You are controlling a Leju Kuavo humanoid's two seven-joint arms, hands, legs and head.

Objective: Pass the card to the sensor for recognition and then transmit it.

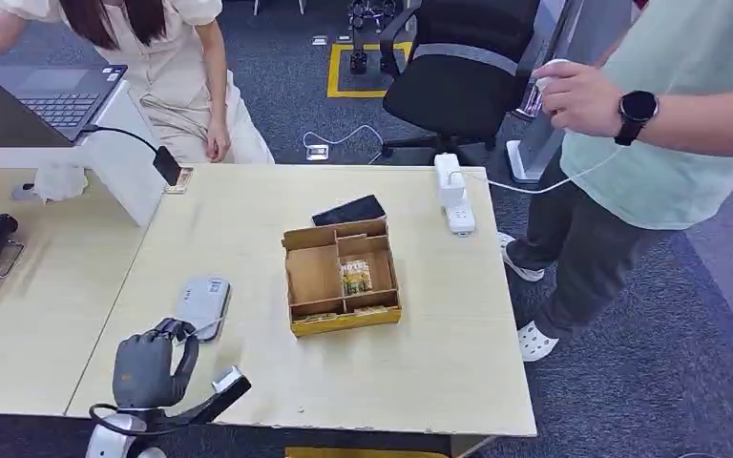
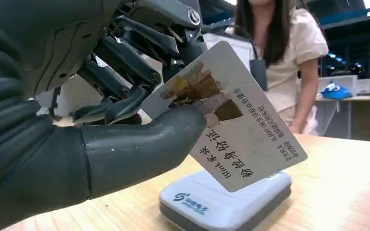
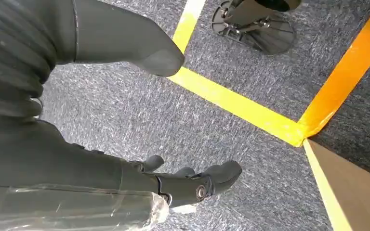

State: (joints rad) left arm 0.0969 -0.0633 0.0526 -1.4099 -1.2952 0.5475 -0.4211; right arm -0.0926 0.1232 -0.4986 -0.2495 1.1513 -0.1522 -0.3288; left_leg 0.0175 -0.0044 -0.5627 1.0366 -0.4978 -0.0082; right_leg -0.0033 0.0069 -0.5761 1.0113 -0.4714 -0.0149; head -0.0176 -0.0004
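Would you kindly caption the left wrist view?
Left hand pinches a printed card just above the grey card reader.

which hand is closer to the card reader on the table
Left. The left hand holds the card just above the card reader on the table. The right hand hangs open over the carpet, beside yellow floor tape.

Bright, even indoor light; soft shadows.
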